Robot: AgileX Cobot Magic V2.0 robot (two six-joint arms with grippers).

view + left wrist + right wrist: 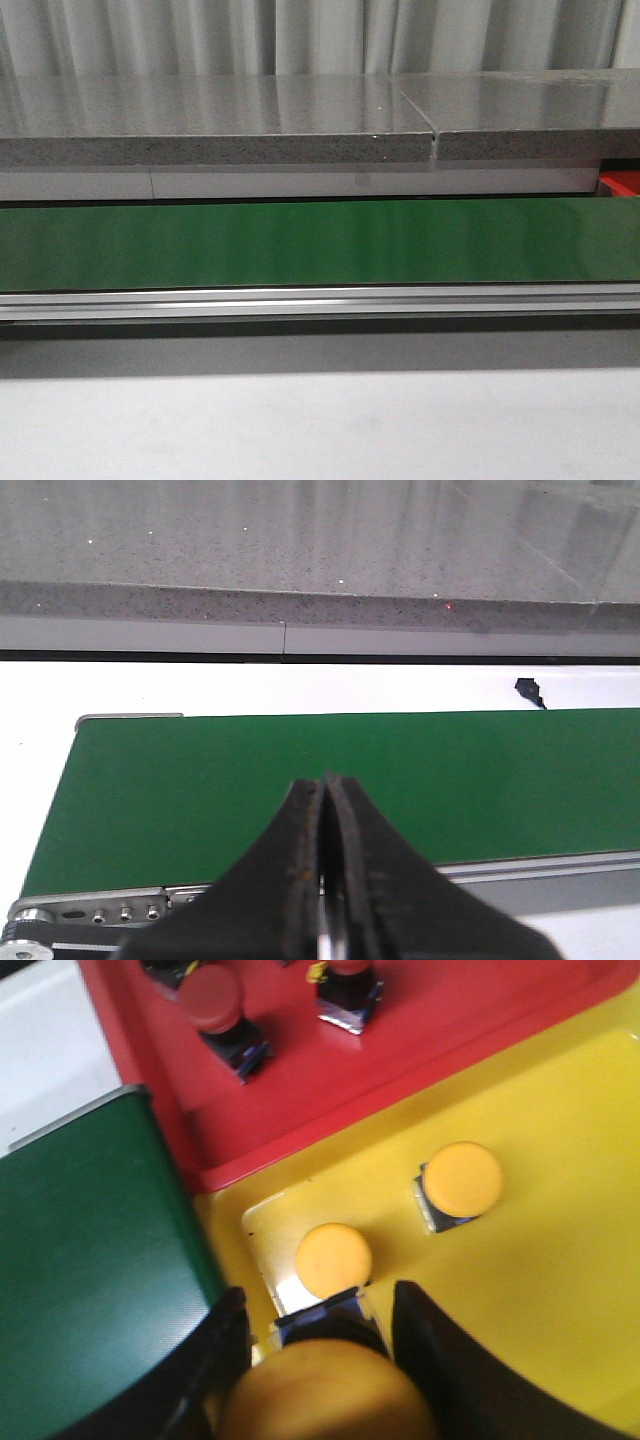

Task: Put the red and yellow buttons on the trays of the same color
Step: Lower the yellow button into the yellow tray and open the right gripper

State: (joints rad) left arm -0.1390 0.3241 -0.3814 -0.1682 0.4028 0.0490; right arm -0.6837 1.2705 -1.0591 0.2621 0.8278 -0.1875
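Front view: only the green conveyor belt, the grey stone worktop behind it and a small red corner at the right edge; neither arm and no button shows here
Right wrist view: the only view with the trays, a red tray touching a yellow tray, both just beside the belt's end
Yellow buttons: round orange-yellow caps on small dark square bases; two stand on the yellow tray, well apart from each other
Red buttons: at least three on the red tray, one with a dark red dome cap, tilted, the others cut off by the frame edge
Right gripper: fingers parted moderately, a third yellow button between them, over the yellow tray; whether the pads press it I cannot tell
Left gripper: fingers pressed together, nothing between them, above the bare belt
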